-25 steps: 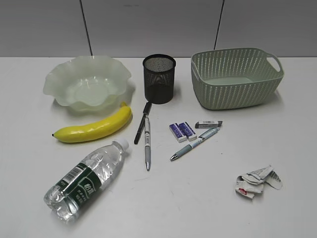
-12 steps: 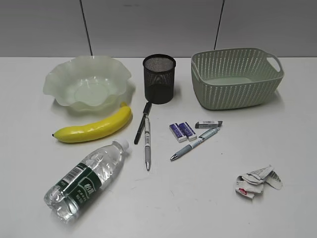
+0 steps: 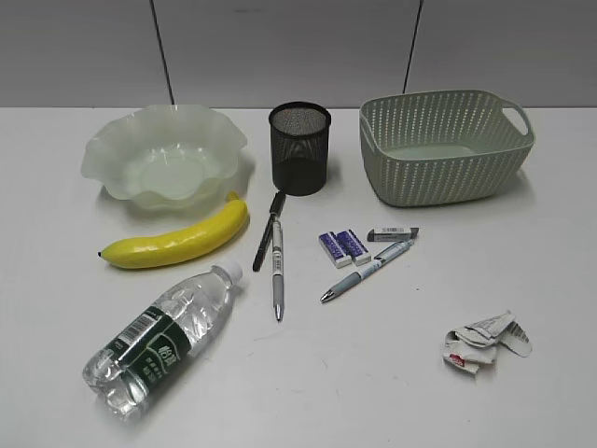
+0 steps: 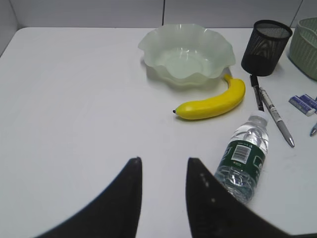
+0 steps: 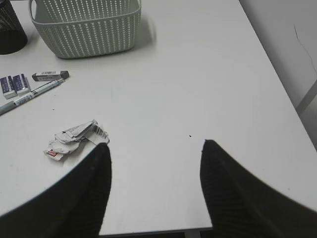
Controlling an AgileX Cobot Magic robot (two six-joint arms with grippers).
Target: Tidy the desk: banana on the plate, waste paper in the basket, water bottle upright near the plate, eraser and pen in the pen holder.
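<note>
So nothing on the large plain white desk point(image 3: 392, 392) has been put away yet, and neither arm reaches into the exterior view. The left gripper point(image 4: 163, 171) hangs over bare desk with its dark fingers set narrowly apart and nothing between them; the right gripper point(image 5: 154, 153) stands wide and empty, close to the small crumpled wad of white waste paper with a red mark point(image 5: 74, 140).

The long curved yellow banana point(image 3: 177, 241) lies just in front of the pale green translucent plate with a ruffled rim point(image 3: 112, 140). The small clear water bottle with a dark green label point(image 3: 163, 341) lies on its side nearer the camera. Several pens point(image 3: 276, 266) and small erasers point(image 3: 343, 246) are scattered in front of the black mesh pen holder point(image 3: 300, 147), and the sage green perforated basket point(image 3: 443, 145) sits behind on the right.

The banana looks the likely first pick for the left arm. It would do well to open wider, come down across the thick middle with the jaws square to the curve, then lift clear of the wavy rim before letting go over the plate's centre
</note>
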